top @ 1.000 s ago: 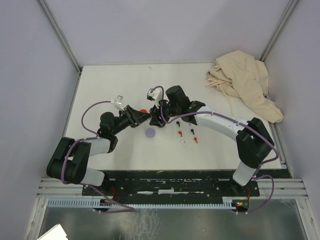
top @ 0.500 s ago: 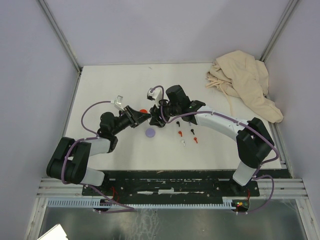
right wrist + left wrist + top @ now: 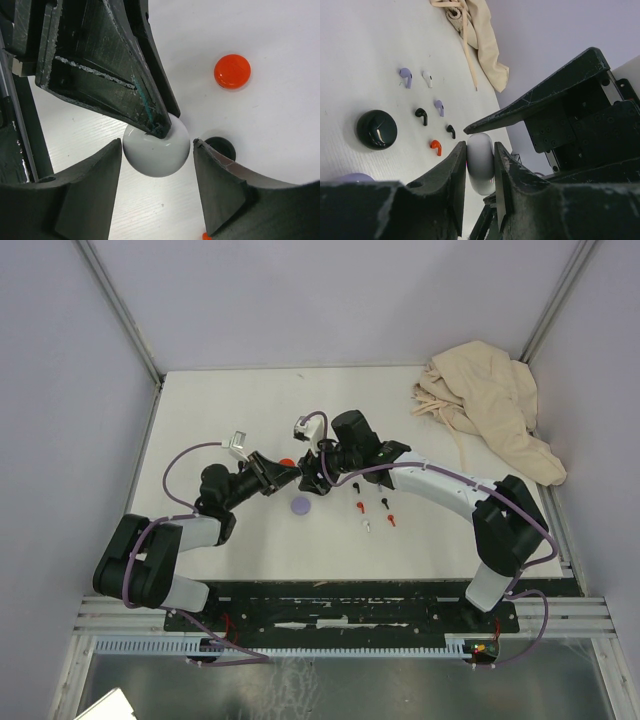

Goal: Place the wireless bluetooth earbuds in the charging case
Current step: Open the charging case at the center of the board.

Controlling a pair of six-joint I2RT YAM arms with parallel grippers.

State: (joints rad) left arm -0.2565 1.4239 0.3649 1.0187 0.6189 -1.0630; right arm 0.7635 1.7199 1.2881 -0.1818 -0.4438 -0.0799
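My left gripper (image 3: pixel 480 150) is shut on a round white charging case (image 3: pixel 480 165) and holds it on edge above the table. In the right wrist view the case (image 3: pixel 156 150) hangs between my right gripper's (image 3: pixel 157 167) open jaws with a gap on each side. In the top view the two grippers, left (image 3: pixel 297 473) and right (image 3: pixel 311 480), meet mid-table. Tiny earbuds lie loose on the table: lavender (image 3: pixel 406 76), white (image 3: pixel 427 77), black (image 3: pixel 422 115), lavender (image 3: pixel 439 106), black (image 3: pixel 451 131), red (image 3: pixel 436 146). Some also show to the right of the grippers in the top view (image 3: pixel 360 507).
A black round disc (image 3: pixel 376 129) and a lavender disc (image 3: pixel 300 505) lie near the grippers. A red disc (image 3: pixel 232 70) lies just behind them. A crumpled beige cloth (image 3: pixel 490 400) sits at the table's back right corner.
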